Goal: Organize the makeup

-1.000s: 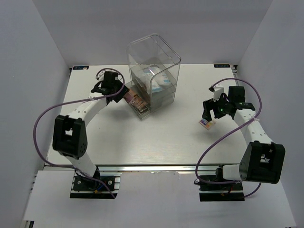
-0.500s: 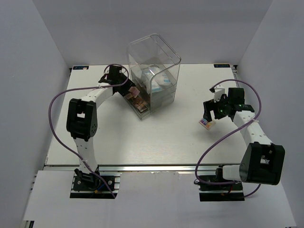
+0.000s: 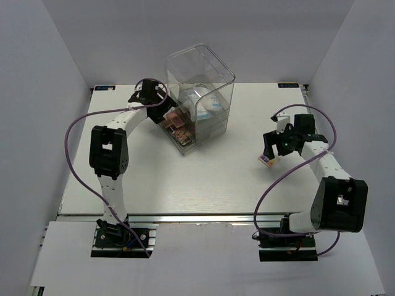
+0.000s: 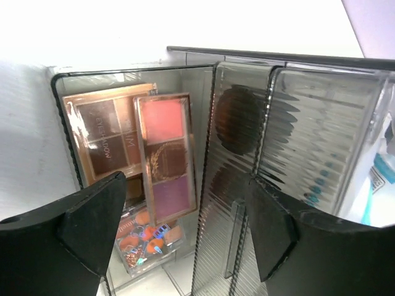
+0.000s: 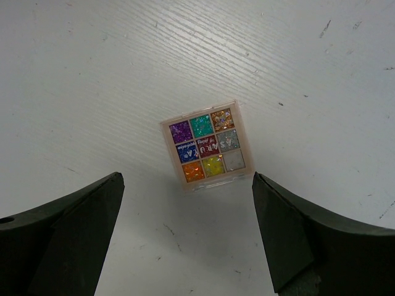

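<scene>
1. Between the jaws of the left gripper [image 4: 185,209]: a tall clear plastic drawer box [image 4: 296,142], glossy, its fronts finely ribbed.
2. In its drawer, a flat brown eyeshadow palette [image 4: 105,139] and a flat pink palette [image 4: 165,157], with shiny coppery rims and matt powder pans.
3. Between the jaws of the right gripper [image 5: 186,185]: a small square multicolour palette [image 5: 207,145], glittery pans in a pale glossy plastic case.
4. Under it, the white table [image 5: 92,74]: matt, finely grooved, scuffed.
5. Both grippers' fingers [image 5: 68,228]: matt black plastic.

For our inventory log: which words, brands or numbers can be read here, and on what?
"...SHADOW": sideways on the flat brown eyeshadow palette in the clear drawer.
Small square multicolour glitter palette on the white table: lettering across its pans, too blurred.
Orange-pan palette: print too small.
</scene>
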You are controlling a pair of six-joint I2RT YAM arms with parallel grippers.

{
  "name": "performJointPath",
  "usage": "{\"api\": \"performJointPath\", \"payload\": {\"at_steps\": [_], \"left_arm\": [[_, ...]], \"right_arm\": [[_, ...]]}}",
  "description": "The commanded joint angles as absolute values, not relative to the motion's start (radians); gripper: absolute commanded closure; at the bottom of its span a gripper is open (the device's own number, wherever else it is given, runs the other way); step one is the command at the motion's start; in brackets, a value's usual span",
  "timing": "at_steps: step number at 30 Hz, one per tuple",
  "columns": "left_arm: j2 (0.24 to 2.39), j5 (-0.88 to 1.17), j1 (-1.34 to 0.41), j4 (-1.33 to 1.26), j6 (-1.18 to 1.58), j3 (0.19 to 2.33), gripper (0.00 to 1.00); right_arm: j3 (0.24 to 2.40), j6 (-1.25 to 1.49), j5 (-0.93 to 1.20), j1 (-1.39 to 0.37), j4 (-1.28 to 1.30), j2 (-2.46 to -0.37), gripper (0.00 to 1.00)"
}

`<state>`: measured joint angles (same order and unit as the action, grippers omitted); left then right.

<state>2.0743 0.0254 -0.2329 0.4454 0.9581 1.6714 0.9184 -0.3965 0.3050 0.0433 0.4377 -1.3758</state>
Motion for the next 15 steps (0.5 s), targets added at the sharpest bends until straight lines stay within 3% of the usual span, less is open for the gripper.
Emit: {"api": "performJointPath", "payload": {"at_steps": [1, 10, 15], "left_arm": [[2.071, 0.014, -0.235, 0.474, 0.934, 1.721, 0.13], [1.956, 0.014, -0.232, 0.496, 0.809, 1.743, 0.11], [1.728, 0.021, -0.203, 0.417, 0.764, 1.506, 0.06]], "right_arm": [[0.954, -0.4, 0.284, 0.038, 0.407, -1.382, 0.11], [0.953, -0.475, 0.198, 0.015, 0.388, -1.442, 0.11], [0.983, -0.518, 0.164, 0.002, 0.387, -1.523, 0.11]]}}
